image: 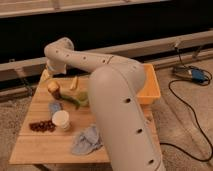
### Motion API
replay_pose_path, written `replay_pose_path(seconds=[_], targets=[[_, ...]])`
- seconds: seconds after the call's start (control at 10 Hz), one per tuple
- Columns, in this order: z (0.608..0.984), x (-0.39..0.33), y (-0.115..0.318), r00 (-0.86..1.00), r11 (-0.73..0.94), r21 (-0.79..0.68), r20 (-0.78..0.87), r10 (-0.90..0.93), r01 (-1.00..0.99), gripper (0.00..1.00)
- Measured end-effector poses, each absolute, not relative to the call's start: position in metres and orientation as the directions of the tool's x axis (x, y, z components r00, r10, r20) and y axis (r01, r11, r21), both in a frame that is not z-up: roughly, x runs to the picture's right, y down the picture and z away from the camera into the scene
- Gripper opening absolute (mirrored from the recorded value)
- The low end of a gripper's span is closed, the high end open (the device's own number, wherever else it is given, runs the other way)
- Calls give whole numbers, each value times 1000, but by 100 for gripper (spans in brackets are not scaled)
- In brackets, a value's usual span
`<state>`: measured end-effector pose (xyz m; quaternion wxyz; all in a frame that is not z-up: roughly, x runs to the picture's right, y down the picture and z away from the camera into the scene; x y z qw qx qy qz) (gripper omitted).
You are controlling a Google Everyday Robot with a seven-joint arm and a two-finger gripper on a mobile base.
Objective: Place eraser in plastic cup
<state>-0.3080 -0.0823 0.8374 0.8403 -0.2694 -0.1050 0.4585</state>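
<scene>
A white plastic cup (61, 120) stands upright on the left part of the wooden table (40, 147). A small pale blue block (55, 106), which may be the eraser, lies just behind the cup. My white arm sweeps across the table from the front right, and my gripper (49, 71) hangs at the table's far left corner, behind the block and the cup and apart from both. The gripper is mostly hidden by the wrist.
A yellow bin (151, 86) stands at the right edge. A brown-and-orange object (53, 88), a yellow wedge (74, 82), a green item (80, 99), dark red bits (42, 126) and a grey-blue cloth (86, 139) lie on the table. Cables (187, 85) run on the floor at right.
</scene>
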Motion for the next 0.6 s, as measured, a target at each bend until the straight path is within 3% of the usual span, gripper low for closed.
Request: replay_pose_path(seconds=[0.6], targets=[[828, -319, -73, 615, 490, -535, -73, 785, -688, 80]])
